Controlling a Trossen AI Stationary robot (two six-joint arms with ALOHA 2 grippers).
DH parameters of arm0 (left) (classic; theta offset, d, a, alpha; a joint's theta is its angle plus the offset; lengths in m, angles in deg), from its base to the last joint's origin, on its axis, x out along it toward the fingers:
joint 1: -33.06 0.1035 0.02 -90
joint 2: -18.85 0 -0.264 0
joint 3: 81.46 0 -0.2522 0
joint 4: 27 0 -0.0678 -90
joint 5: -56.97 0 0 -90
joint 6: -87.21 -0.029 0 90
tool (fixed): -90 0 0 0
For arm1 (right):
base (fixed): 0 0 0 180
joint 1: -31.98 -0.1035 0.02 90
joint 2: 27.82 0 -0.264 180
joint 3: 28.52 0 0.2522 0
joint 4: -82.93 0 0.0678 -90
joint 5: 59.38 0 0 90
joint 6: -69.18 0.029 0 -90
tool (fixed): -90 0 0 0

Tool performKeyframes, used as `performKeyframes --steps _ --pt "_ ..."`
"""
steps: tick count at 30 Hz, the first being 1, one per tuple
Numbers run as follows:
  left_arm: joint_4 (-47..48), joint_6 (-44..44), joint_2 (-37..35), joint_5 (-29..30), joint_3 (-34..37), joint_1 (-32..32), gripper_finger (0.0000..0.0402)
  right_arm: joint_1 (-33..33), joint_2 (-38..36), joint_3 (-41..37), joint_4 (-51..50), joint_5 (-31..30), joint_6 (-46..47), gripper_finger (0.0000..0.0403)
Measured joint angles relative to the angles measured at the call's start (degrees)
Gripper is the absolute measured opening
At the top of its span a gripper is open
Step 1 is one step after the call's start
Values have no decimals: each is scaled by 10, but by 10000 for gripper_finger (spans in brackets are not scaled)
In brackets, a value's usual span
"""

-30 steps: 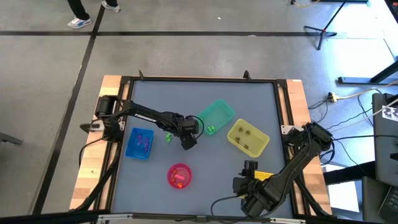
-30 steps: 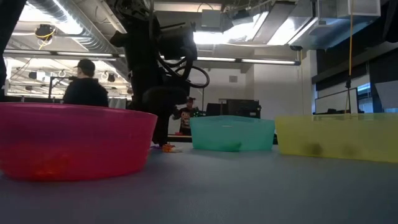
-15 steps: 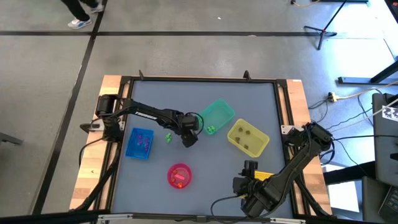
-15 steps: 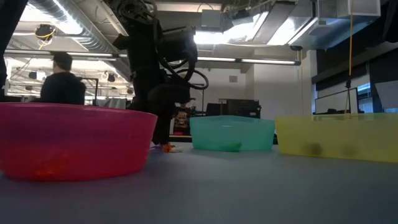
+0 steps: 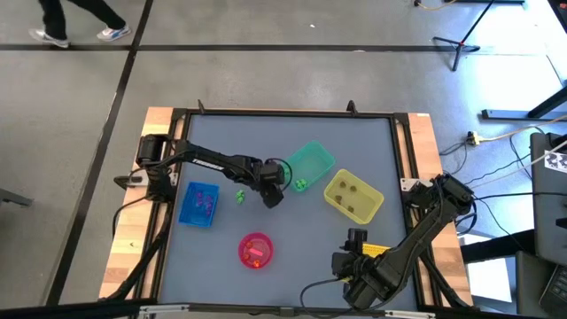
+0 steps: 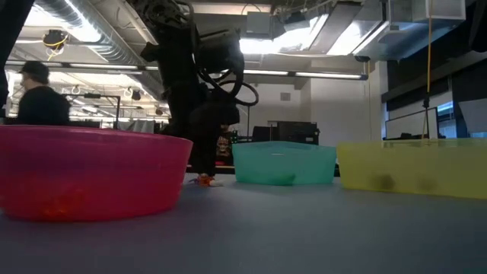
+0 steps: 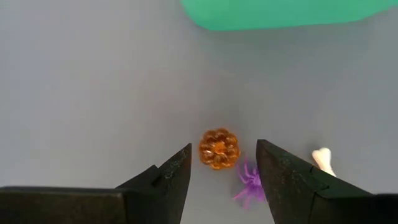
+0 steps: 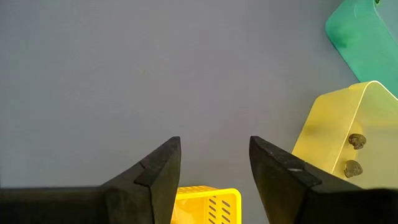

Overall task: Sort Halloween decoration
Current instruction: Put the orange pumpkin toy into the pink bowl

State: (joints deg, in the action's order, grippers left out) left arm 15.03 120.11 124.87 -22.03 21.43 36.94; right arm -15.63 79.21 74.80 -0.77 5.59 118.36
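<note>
Left gripper (image 7: 222, 163) open, low over the mat near table centre, jaws apart and empty. Orange pumpkin (image 7: 219, 148) on the mat just ahead of the gap between the fingers, touching neither. Purple spider (image 7: 250, 182) beside the pumpkin, hard against one fingertip, partly hidden by it. White bone (image 7: 323, 159) outside that same finger, just beyond it. Green bin (image 7: 292, 11) farther ahead of the fingers, well past the pumpkin.

From above: left gripper (image 5: 272, 197) between the blue bin (image 5: 199, 204) and the green bin (image 5: 309, 166), nearer the green one. Small green trinket (image 5: 239, 194) on the mat just to the blue-bin side of the gripper. Green trinkets (image 5: 300, 184) inside the green bin, purple ones inside the blue bin, orange ones in the pink bowl (image 5: 255, 250), which sits nearer the table's front edge than the gripper. Dark trinkets (image 5: 349, 188) in the yellow bin (image 5: 353, 197), beyond the green bin from the gripper.

From table height: left arm down behind the pink bowl (image 6: 91, 171), fingertips close to the mat, pumpkin (image 6: 205, 180) at their foot, green bin (image 6: 284, 163) beside.

Right gripper (image 8: 214, 168) open, empty, parked at the front right of the table, above a yellow slotted basket (image 8: 205, 204). Yellow bin (image 8: 348, 146) with two dark trinkets (image 8: 355, 141) ahead and to one side of it.
</note>
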Motion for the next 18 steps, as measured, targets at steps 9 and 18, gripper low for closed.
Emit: performKeyframes --steps 9,18 --pt "-11 0 2 17 0 -3 165 0 0 0 0 0 0 189" --pt "-16 0 19 16 0 -3 165 0 0 0 0 0 0 189"
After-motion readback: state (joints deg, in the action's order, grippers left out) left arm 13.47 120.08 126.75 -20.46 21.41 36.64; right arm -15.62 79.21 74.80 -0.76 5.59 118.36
